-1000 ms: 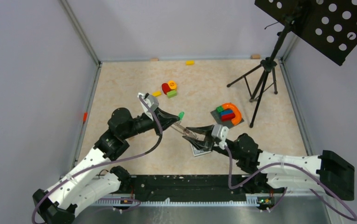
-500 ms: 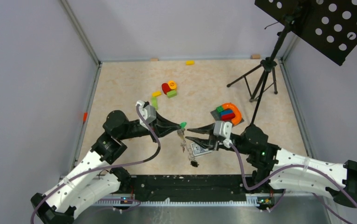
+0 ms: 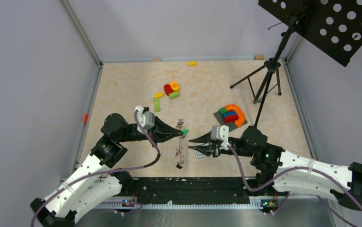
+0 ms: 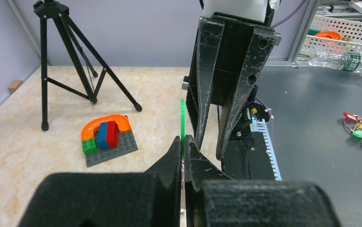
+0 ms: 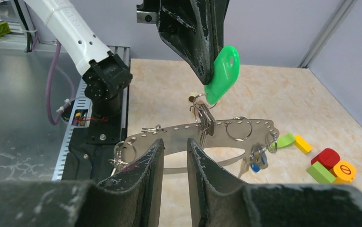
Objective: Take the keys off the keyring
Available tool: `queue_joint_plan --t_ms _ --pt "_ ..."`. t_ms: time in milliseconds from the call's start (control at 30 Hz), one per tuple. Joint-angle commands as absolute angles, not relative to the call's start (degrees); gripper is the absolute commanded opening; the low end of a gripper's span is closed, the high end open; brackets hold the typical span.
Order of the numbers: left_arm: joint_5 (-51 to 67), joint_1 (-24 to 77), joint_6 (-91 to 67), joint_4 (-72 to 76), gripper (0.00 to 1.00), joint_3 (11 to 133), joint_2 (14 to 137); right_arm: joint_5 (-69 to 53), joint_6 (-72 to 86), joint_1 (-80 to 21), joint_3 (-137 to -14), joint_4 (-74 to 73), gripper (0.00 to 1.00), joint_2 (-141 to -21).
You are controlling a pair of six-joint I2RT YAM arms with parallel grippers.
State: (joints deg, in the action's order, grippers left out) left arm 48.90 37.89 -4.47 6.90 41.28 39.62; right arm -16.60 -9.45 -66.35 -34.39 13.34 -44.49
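Left gripper (image 4: 183, 143) fingers pressed together, pinching green key (image 5: 223, 71) by its plastic tag. Key's small ring links down to keyring (image 5: 176, 132), which hangs off that pinch in the air at mid table, near half. Can't tell if its low end touches the table (image 3: 122, 85).

Right gripper (image 5: 174, 144) fingers a narrow gap apart, nothing between them. Tips sit just right of the keyring's middle and just right of the left tips, almost nose to nose.

Keyring reads as a flat grey band with holes, with several small split rings along it and a blue tag (image 5: 254, 165) low on one end.

Handling, my guess:
- Thin metal, so light, stiff and slick, and free to swing and twist off one pinch point
- Split rings are probably tight and springy, so keys won't just slide off
- Best hold is the flat of the band for the right gripper, with the left on the tag, which is grippier than bare metal
- The round rings are poor for flat fingers

Room:
- Open floor to the left and far of centre
- Blocks (image 3: 171, 90) well off on the far side
- Orange arch plate (image 3: 231, 116) near, far-right of the right gripper
- Tripod (image 3: 264, 80) further right
- Base rail (image 3: 193, 189) close on the near side, so little pull-back room
- Main risk is the fingertips clashing
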Motion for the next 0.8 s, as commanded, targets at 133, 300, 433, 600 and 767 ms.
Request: queue_joint_plan --t_ms 133,300,433,600,767 --pt "51.59 37.97 -4.78 13.11 0.0 43.01 38.81 -16.53 -7.27 -66.97 -33.04 20.27 0.26 -46.14" --pt "52.04 37.97 -5.52 13.78 0.0 42.4 38.81 -17.78 -6.73 -66.97 -33.48 22.03 0.25 -48.16" --pt "53.25 37.99 -5.84 14.23 0.0 42.29 38.74 -17.52 -6.53 -66.98 -33.28 23.62 0.26 -48.97" --pt "54.54 37.97 -6.29 14.54 0.0 42.2 38.68 -16.88 -6.5 -66.97 -32.94 24.66 0.29 -49.39" --pt "55.46 37.97 -6.56 14.87 0.0 42.12 38.58 -17.25 -6.26 -66.97 -32.61 25.49 0.3 -49.69"
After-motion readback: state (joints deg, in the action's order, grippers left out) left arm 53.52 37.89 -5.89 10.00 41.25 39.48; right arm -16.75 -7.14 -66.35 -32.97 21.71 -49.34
